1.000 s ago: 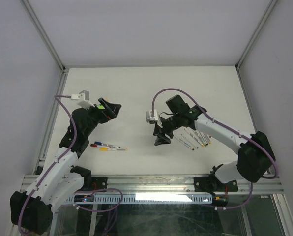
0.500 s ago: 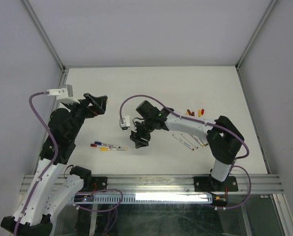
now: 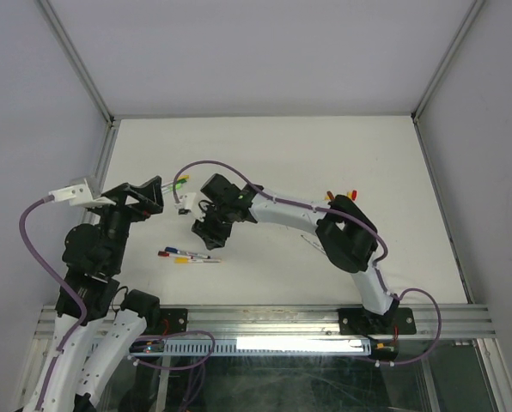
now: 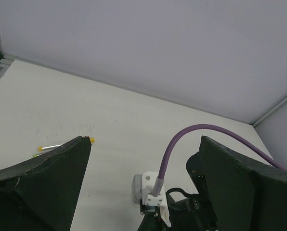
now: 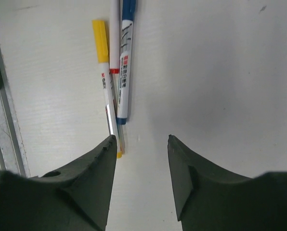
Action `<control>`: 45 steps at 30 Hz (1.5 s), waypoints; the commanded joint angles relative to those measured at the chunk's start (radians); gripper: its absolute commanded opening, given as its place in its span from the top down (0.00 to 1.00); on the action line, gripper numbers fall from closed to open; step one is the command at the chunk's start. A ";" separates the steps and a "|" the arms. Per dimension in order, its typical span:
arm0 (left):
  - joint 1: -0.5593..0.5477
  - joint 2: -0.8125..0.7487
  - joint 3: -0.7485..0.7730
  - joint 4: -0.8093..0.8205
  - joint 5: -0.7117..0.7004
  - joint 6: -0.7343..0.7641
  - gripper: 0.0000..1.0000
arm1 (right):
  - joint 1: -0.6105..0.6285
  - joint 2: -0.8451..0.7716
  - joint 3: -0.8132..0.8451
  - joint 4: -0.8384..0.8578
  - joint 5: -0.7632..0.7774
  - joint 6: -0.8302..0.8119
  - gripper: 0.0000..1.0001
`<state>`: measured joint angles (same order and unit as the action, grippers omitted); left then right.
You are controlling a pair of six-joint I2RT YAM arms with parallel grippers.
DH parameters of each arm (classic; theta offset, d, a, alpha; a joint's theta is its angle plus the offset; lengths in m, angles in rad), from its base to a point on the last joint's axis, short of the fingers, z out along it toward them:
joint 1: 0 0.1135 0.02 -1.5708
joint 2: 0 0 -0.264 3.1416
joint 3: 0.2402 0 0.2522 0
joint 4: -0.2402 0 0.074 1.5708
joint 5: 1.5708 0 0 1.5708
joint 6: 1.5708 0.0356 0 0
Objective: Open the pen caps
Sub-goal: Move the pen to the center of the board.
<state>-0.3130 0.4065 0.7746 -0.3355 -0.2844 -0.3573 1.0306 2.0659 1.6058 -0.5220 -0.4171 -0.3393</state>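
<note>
Hovering my right pincer (image 5: 141, 139) over the bench (image 5: 220, 72), fingers apart, nothing between them. Three pens (image 3: 190, 256) lie side by side just ahead of it, long axes running straight away from the pincer, square to its closing line. The yellow pen (image 5: 108, 103) ends beside one fingertip, its yellow cap (image 5: 100, 36) at the far end. The blue pen (image 5: 125, 72) sits nearer the gap. My left pincer (image 4: 146, 139) gapes wide, empty, well apart. I judge the right arm nearer.
</note>
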 commanded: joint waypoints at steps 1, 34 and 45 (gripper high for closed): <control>0.003 -0.056 -0.020 0.022 -0.073 0.043 0.01 | 0.031 0.055 0.107 -0.019 -0.003 0.098 0.51; 0.003 -0.190 -0.071 -0.017 -0.119 0.067 0.01 | 0.096 0.268 0.376 -0.129 0.102 0.138 0.71; 0.004 -0.187 -0.072 -0.018 -0.115 0.068 0.01 | 0.086 0.255 0.351 -0.130 0.166 0.113 0.76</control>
<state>-0.3130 0.2207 0.7033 -0.3752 -0.3946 -0.3202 1.1217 2.3470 1.9438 -0.6586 -0.2916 -0.2081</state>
